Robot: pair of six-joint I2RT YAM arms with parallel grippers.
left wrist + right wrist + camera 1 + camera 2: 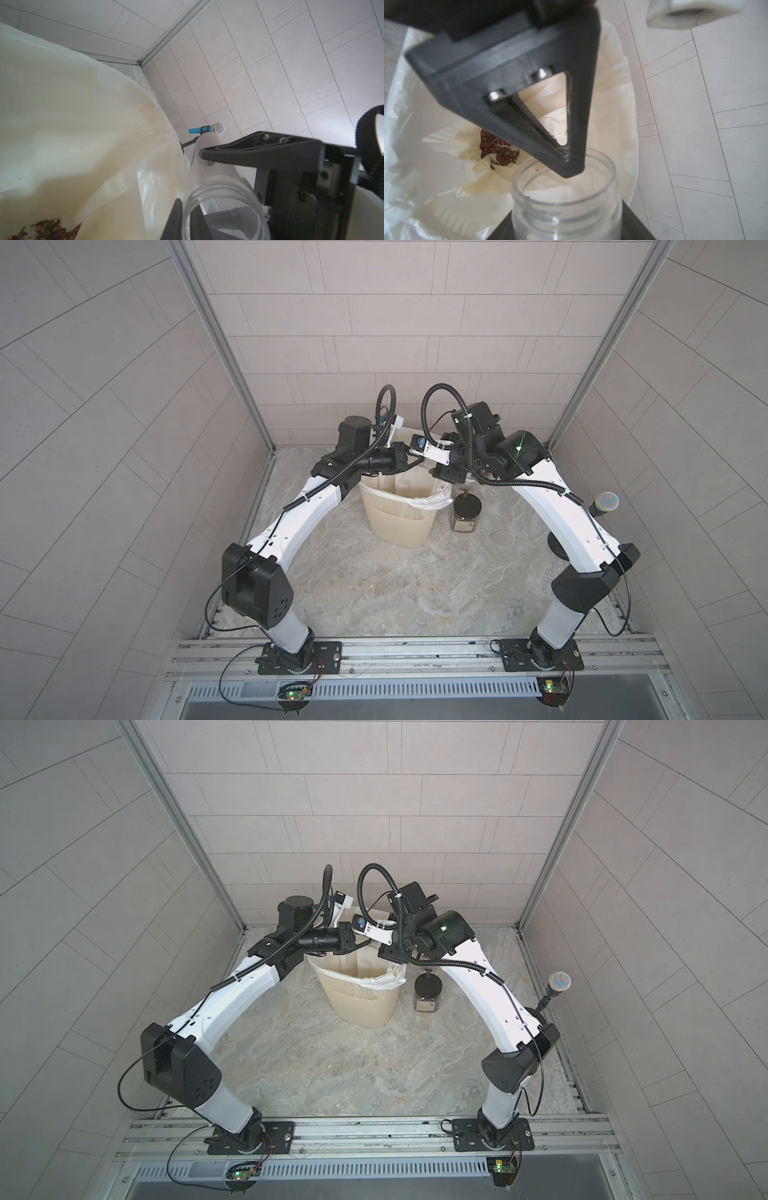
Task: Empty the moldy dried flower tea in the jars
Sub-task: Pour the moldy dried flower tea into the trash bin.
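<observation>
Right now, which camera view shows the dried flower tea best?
The right wrist view: the dried flower tea lies sharp on the bin liner. The left wrist view catches one corner; both top views show none.

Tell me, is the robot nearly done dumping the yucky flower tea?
Partly. Done: some tea lies in the bin, on its liner. In hand: the right fingers grip a clear jar over the bin, and it looks empty. Left: the black-lidded jar stands closed beside the bin, brown tea inside.
</observation>
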